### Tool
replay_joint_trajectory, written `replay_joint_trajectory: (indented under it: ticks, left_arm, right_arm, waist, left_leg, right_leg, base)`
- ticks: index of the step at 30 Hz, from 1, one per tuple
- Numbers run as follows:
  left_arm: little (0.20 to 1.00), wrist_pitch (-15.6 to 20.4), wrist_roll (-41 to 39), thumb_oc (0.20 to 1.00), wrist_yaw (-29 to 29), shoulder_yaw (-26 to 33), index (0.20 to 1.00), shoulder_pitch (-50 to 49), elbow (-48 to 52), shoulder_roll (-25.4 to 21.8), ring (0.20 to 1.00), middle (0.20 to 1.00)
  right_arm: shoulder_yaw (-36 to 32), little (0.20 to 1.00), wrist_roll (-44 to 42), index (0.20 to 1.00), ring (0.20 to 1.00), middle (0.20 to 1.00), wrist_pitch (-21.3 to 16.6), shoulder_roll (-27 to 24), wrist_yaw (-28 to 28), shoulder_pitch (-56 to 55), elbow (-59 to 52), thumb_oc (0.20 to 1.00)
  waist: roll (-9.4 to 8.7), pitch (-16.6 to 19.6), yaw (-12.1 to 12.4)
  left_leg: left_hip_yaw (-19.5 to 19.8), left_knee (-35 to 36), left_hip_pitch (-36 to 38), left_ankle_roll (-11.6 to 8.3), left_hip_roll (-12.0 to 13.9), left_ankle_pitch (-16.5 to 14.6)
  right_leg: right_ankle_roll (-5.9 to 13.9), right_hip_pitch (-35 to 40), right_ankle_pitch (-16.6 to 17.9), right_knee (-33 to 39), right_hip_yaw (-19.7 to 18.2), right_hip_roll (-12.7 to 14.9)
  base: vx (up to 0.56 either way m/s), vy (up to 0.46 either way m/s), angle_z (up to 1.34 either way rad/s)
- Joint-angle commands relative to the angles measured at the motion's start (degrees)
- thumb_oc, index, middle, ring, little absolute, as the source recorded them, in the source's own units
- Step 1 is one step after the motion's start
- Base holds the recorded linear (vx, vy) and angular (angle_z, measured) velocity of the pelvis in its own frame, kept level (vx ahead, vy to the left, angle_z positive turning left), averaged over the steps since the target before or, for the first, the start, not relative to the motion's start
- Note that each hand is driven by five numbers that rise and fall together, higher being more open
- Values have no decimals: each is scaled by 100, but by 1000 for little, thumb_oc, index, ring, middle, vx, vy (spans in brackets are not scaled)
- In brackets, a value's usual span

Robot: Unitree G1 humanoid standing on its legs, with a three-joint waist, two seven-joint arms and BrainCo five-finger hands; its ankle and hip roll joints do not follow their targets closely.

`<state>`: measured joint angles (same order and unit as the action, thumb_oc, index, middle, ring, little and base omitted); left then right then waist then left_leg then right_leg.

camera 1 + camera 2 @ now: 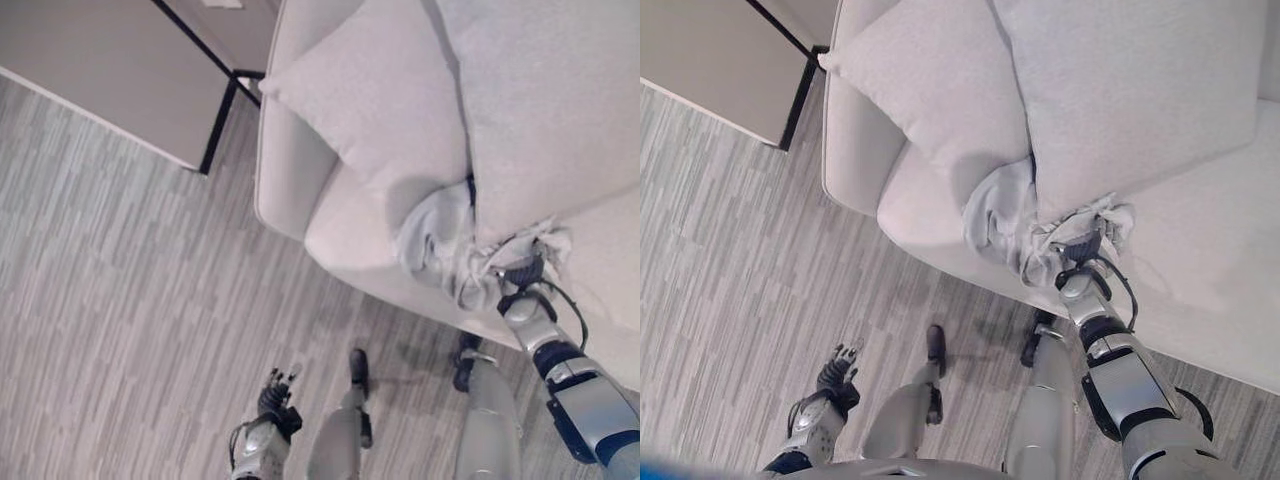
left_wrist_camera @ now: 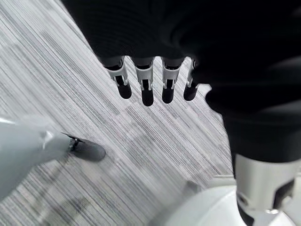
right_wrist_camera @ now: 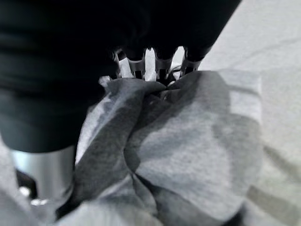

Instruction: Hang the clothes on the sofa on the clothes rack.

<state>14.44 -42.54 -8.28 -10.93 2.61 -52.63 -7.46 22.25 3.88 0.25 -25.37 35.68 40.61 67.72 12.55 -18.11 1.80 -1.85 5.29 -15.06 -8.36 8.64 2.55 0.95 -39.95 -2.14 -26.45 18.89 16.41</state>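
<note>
pale sofa (image 1: 330, 220), grey plank floor (image 1: 120, 300), crumpled grey garment (image 1: 440, 235)

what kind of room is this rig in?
Looks like a living room, probably a home or a mock-up of one: a pale sofa with loose cushions, wood-look plank floor, and grey clothes bunched on the seat, with the right robot hand still open at them.

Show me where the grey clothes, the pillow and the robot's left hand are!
grey garment (image 1: 1000, 215), right eye view, bunched fabric on the sofa seat.
pillow (image 1: 375, 95), left eye view, middle of its face.
left hand (image 1: 278, 398), left eye view, dark back of hand.
</note>
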Motion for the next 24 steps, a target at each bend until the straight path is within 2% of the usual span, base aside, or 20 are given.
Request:
replay_joint_trajectory:
  ticks: [1,3,8,11,15,16,17,19,20,23,24]
  left_arm:
    - [1000,1,-161,1000,80,-215,1000,95,-121,-375,1000,1000]
    - [1000,-78,-41,1000,146,-175,1000,62,-240,-397,1000,1000]
    - [1000,-148,50,1000,186,-83,1000,73,-550,-389,1000,1000]
    - [1000,-162,67,1000,161,-14,1000,168,-805,-347,1000,1000]
    - [1000,-186,145,1000,29,200,1000,386,-1231,-339,1000,1000]
    - [1000,-185,145,1000,29,200,1000,396,-1229,-341,1000,1000]
    - [1000,-189,197,1000,-19,330,1000,430,-1347,-371,1000,1000]
    - [1000,-189,213,1000,-63,443,1000,392,-1344,-404,1000,1000]
    - [1000,-189,213,1000,-64,441,1000,389,-1343,-404,1000,1000]
    - [1000,-221,296,1000,-90,627,1000,205,-1111,-455,1000,1000]
    - [1000,-222,297,1000,-91,624,1000,200,-1109,-455,1000,1000]
  right_arm:
    - [755,200,383,200,200,200,-75,316,-1331,543,455,200]
    - [917,200,482,200,200,200,-60,422,-1551,491,599,200]
    - [904,200,507,200,200,200,-40,532,-1672,303,800,200]
    - [722,200,321,200,200,200,-34,582,-1666,42,878,200]
    - [1,200,-589,200,200,200,-170,543,-1586,-745,529,200]
    - [-4,200,-590,200,200,200,-170,541,-1586,-736,526,200]
    - [-399,200,-1073,200,200,200,-291,504,-1547,-1134,209,200]
    - [-778,200,-1464,200,200,200,-406,457,-1489,-1571,-307,200]
    - [-779,200,-1463,200,200,200,-403,457,-1488,-1577,-313,200]
    - [-1425,200,-2242,200,200,200,-668,440,-1584,-2431,-1819,200]
    - [-1427,200,-2241,200,200,200,-663,441,-1582,-2441,-1829,200]
  waist:
    - [-29,-30,297]
    - [-81,-7,328]
    - [-106,4,323]
    - [-147,6,294]
    - [-364,96,118]
    - [-384,97,108]
    - [-498,163,-16]
    - [-620,225,-139]
    - [-619,222,-138]
    - [-867,390,-390]
    - [-867,385,-388]
  left_leg:
    - [197,-29,39,234,-61,-254]
    - [242,-29,35,241,-89,-278]
    - [289,-29,65,251,-125,-302]
    - [323,-29,102,254,-163,-320]
    - [320,-29,290,275,-223,-416]
    - [324,-29,210,287,-254,-315]
    - [301,-29,336,298,-283,-373]
    - [248,-29,495,312,-312,-440]
    - [248,-29,502,313,-311,-441]
    - [100,-29,884,352,-384,-569]
    - [100,-29,894,352,-382,-570]
  right_leg:
    - [907,67,197,105,-278,412]
    - [911,58,236,110,-284,423]
    - [931,97,263,129,-283,460]
    - [951,200,296,185,-270,498]
    - [983,489,399,380,-259,524]
    - [912,457,535,472,-222,543]
    - [944,622,594,559,-232,568]
    - [976,815,649,670,-251,588]
    - [976,823,650,674,-249,587]
    - [1058,1276,817,964,-265,608]
    - [1059,1289,819,970,-264,606]
  base:
    - [-18,-27,10]
    - [9,-1,13]
    - [7,7,3]
    - [7,11,8]
    - [0,-3,10]
    - [-26,16,11]
    - [-45,34,9]
    - [18,39,4]
    - [26,69,-2]
    - [25,101,-8]
    - [11,42,-10]
